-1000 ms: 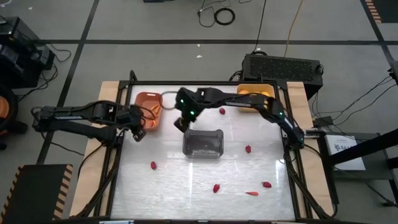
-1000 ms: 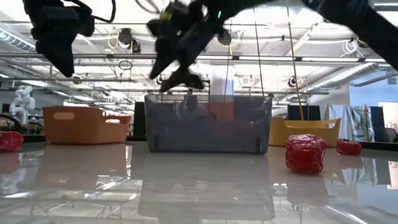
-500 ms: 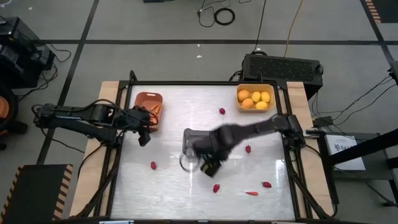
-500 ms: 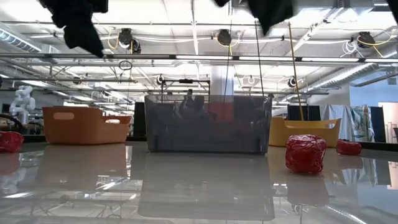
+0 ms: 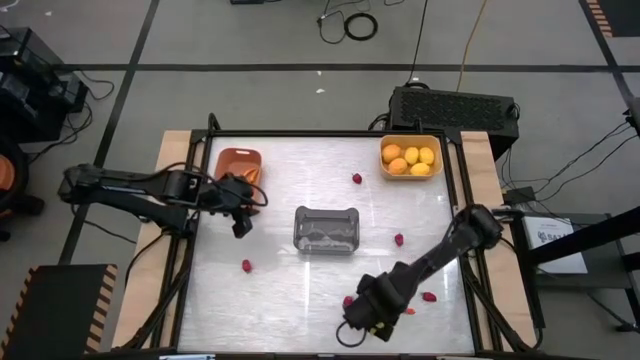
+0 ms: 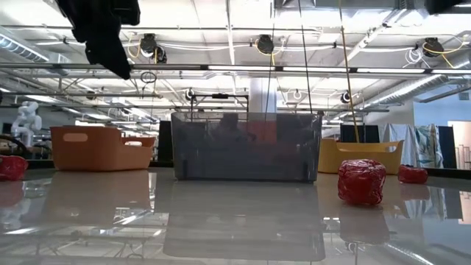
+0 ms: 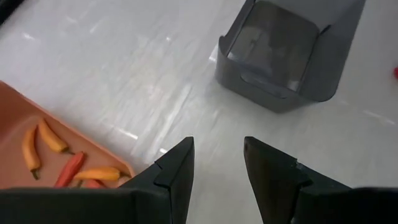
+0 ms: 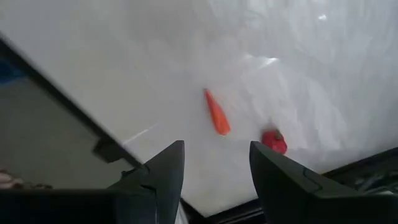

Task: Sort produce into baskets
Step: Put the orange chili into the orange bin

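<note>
Left to right, then: left gripper (image 5: 241, 226) hangs above the table just in front of the terracotta basket (image 5: 238, 160), fingers apart and empty, gap visible in the left wrist view (image 7: 217, 163). That basket sits at the back left with its long axis running front to back; short orange and red carrot-like sticks (image 7: 59, 160) lie inside at mixed angles. One red berry (image 5: 247, 265) lies on the white table (image 5: 270, 300) in front of the left gripper. Grey translucent basket (image 5: 327, 229) sits mid-table, long axis left to right, contents hard to tell. A berry (image 5: 357, 179) lies behind it, another berry (image 5: 399, 240) just to its right. Right gripper (image 5: 365, 322) is low over the front edge of the table, fingers spread, nothing held. Near it a loose carrot stick (image 8: 217, 112) lies flat on the table, thin tip pointing away from the gripper in the right wrist view, with a red berry (image 8: 273, 141) close beside its thick end. Another berry (image 5: 348, 301) sits right next to the right arm. Yellow basket (image 5: 411, 158) is at the back right, holding yellow-orange fruits (image 5: 410, 161). Black box (image 5: 455, 107) stands behind it, off the table.
</note>
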{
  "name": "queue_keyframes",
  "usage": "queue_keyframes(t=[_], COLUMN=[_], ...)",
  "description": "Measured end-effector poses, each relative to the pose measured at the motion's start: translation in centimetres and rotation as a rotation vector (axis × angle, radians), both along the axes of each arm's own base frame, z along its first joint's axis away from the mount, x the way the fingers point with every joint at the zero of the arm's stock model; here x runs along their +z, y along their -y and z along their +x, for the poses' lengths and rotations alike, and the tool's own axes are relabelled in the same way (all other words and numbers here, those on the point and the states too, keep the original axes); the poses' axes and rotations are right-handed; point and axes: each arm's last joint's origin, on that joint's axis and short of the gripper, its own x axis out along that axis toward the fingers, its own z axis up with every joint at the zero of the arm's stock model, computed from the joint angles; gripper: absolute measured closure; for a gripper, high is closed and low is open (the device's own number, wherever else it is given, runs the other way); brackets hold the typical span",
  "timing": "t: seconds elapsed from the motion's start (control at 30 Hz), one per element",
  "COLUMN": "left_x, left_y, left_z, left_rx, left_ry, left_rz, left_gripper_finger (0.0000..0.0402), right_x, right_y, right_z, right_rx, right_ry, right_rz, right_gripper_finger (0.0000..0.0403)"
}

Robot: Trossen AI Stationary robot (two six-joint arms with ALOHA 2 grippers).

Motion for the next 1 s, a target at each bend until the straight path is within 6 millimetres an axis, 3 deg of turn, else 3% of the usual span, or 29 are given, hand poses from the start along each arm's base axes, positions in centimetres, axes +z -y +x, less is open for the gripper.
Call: queue_keyframes(t=[0.17, 0.37, 0.7, 1.0], left_x=[-0.6, -0.6, -0.6, -0.6], left_y=[0.1, 0.1, 0.2, 0.2], left_z=[0.7, 1.2, 1.3, 1.3], left_rx=[0.028, 0.062, 0.089, 0.111], left_ry=[-0.029, 0.0, 0.016, 0.019], left_rz=[-0.022, -0.065, -0.124, -0.131], left_gripper_finger=[0.0254, 0.0254, 0.0254, 0.0254], right_x=[-3.8, -7.3, -7.7, -7.9], right_y=[-0.7, -0.1, -0.6, -0.7], right_z=[-1.2, -2.4, -2.5, -2.0], right_rx=[0.023, 0.003, 0.043, 0.065], right_ry=[-0.036, -0.127, -0.136, -0.032], right_rz=[-0.006, 0.011, 0.122, 0.05], right_gripper_finger=[0.0229, 0.0229, 0.0229, 0.0229])
